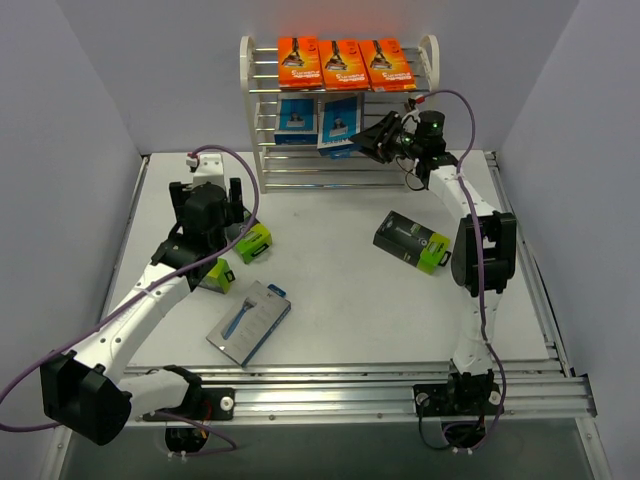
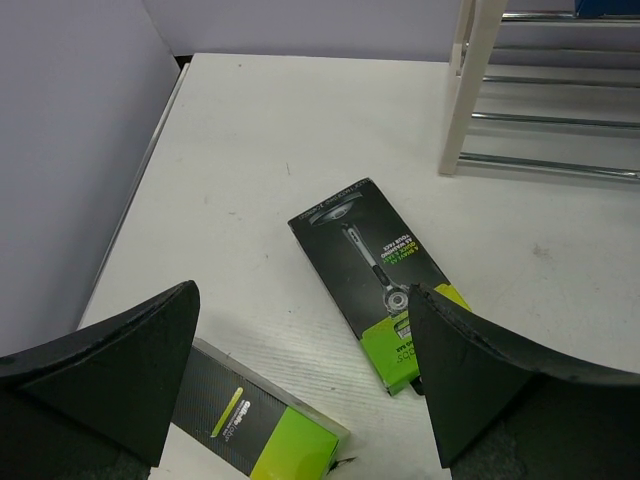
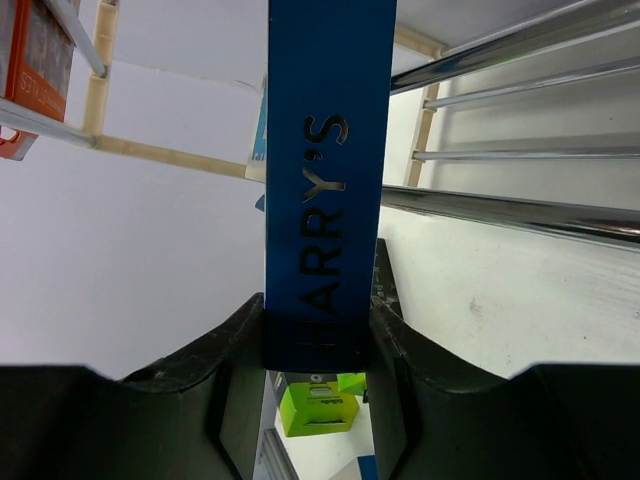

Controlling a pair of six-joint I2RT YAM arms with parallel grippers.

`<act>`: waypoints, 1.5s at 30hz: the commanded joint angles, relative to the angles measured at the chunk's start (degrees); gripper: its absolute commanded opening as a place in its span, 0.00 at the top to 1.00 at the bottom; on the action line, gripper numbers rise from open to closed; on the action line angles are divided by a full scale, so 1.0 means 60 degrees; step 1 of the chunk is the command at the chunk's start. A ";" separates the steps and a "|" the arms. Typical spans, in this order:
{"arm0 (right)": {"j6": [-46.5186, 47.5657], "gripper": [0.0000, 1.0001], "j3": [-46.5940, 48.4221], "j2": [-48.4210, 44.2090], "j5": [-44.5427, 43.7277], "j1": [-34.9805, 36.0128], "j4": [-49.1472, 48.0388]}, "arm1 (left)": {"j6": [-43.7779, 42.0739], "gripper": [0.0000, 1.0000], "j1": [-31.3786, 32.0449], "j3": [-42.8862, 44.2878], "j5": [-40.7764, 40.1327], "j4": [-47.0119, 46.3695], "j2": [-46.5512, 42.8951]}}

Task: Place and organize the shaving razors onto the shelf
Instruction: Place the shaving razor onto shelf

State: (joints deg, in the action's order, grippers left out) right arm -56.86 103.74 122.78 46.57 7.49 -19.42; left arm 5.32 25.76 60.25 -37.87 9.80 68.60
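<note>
Razors lay spread from the near table back to the shelf (image 1: 247, 60). Nearest the arm bases, a grey-blue flat pack (image 1: 249, 321) lay face up on the table (image 1: 340, 300), apart from everything else. Beyond it on the left, two black-and-lime boxes (image 1: 254, 243) lay close together, and the left gripper (image 2: 302, 300) hovered above them with its jaws spread wide, holding nothing. A third box (image 1: 412, 241) lay alone on the right side.

Farther back, the right gripper (image 3: 320, 335) was clamped on the lower end of a blue pack (image 3: 328, 150), carried edge-on at the shelf's second tier, just beside a seated blue pack (image 1: 297, 115). On the top tier, three orange cards (image 1: 345, 63) stood in a row.

The step in hand looked to be seating the held pack. To do it well, the pack probably needed squaring up, since it looked tilted from above. Its bottom edge should rest on the rods. It should go in without nudging its neighbour, and the jaws should part only once it leaned steadily at the back.
</note>
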 commanded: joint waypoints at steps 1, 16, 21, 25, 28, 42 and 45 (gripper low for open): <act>-0.0206 0.91 0.0347 -0.0058 0.0383 -0.0061 -0.0865 | -0.0008 0.06 -0.0074 0.0491 0.0144 -0.0023 0.0051; -0.0162 0.51 -0.0240 -0.0307 0.0398 -0.0061 -0.0909 | 0.0036 0.06 -0.0074 0.0491 0.0305 0.0007 0.0124; -0.0103 0.35 -0.0371 -0.0468 0.0383 -0.0076 -0.0865 | 0.0036 0.06 -0.0074 0.0491 0.0378 0.0007 0.0110; -0.0030 0.32 -0.0591 -0.0643 0.0369 -0.0091 -0.0806 | 0.0065 0.06 -0.0074 0.0476 0.0408 -0.0008 0.0110; 0.0029 0.30 -0.0767 -0.0761 0.0340 -0.0105 -0.0806 | 0.0080 0.06 -0.0060 0.0462 0.0510 -0.0008 0.0110; 0.0073 0.24 -0.1528 -0.1405 0.0310 -0.0120 -0.0938 | 0.0182 0.06 -0.0074 0.0461 0.0701 0.0021 0.0139; 0.0029 0.23 -0.1719 -0.1523 0.0266 -0.0120 -0.1011 | 0.0197 0.06 -0.0060 0.0447 0.0730 0.0021 0.0139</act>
State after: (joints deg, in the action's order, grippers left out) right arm -56.36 94.08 118.67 46.96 7.14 -22.94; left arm 5.76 25.76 60.25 -34.13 10.13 69.34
